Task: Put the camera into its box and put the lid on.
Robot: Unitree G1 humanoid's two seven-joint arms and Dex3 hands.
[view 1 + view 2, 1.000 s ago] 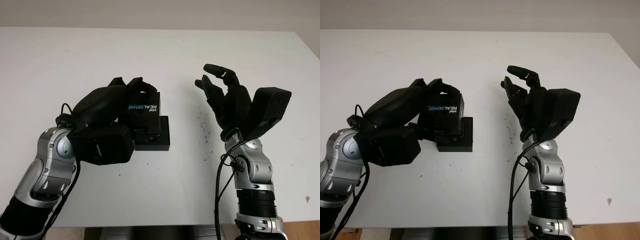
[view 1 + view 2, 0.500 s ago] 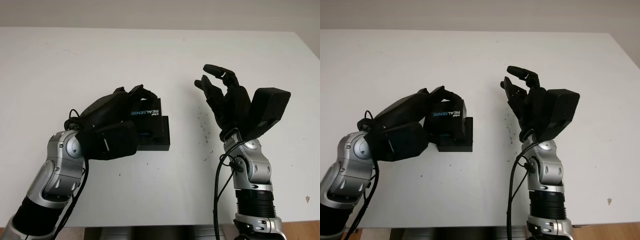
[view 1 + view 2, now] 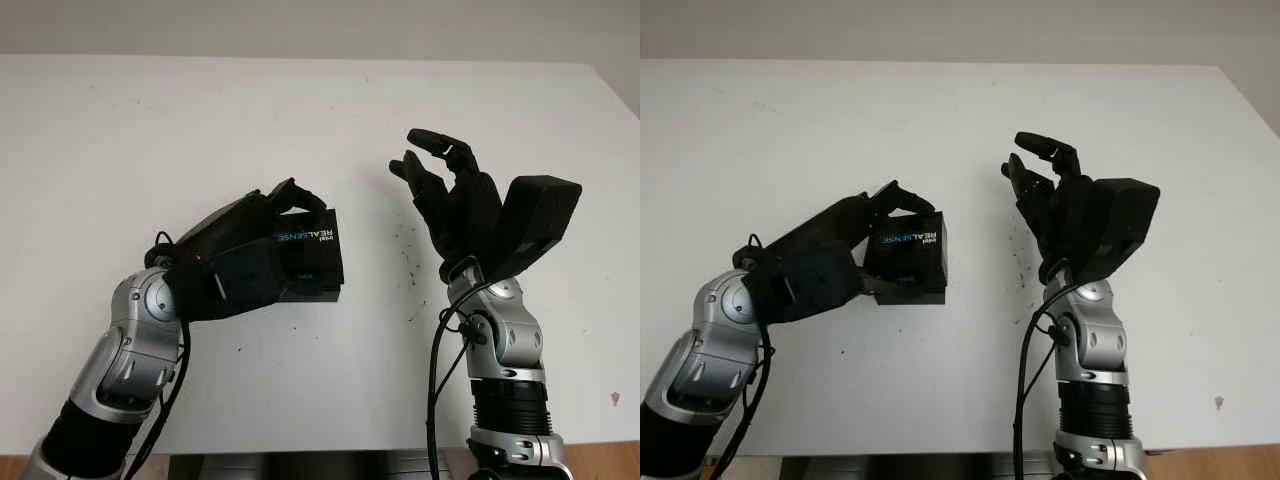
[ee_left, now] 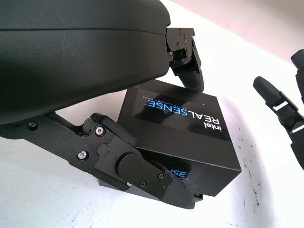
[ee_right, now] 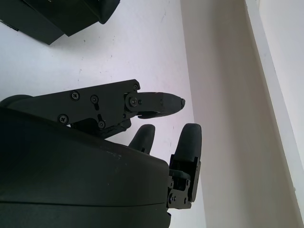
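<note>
Lid (image 3: pixel 310 248), black cardboard printed "intel REALSENSE", sits over the box (image 3: pixel 322 292), whose black base peeks out along the bottom edge and at one corner. In the left wrist view it rides slightly askew on the base, so you should judge it not fully seated yet. The pair stands near the middle of the tabletop (image 3: pixel 150 130), well away from every edge. You cannot see the camera itself; it is presumably already inside, under the lid.

Treat the lid as light, stiff and smooth-faced: a rigid shell that will slide rather than bend, and will bind if pressed on one corner alone. Your best hold is across two opposite side walls, low enough that the fingers do not block it from dropping over the base, with a flat press on the top face to finish. The contents are delicate, so press gently and evenly.

Your left hand (image 3: pixel 245 262) is wrapped on the lid: one finger (image 4: pixel 187 64) hooks over the far edge, while the thumb (image 4: pixel 142 173) lies against the near side wall down by the base. That thumb may be what keeps the lid from settling.

Your right hand (image 3: pixel 445 190) is released, holding nothing, raised above the tabletop just beside the box on its right, palm turned toward it.
</note>
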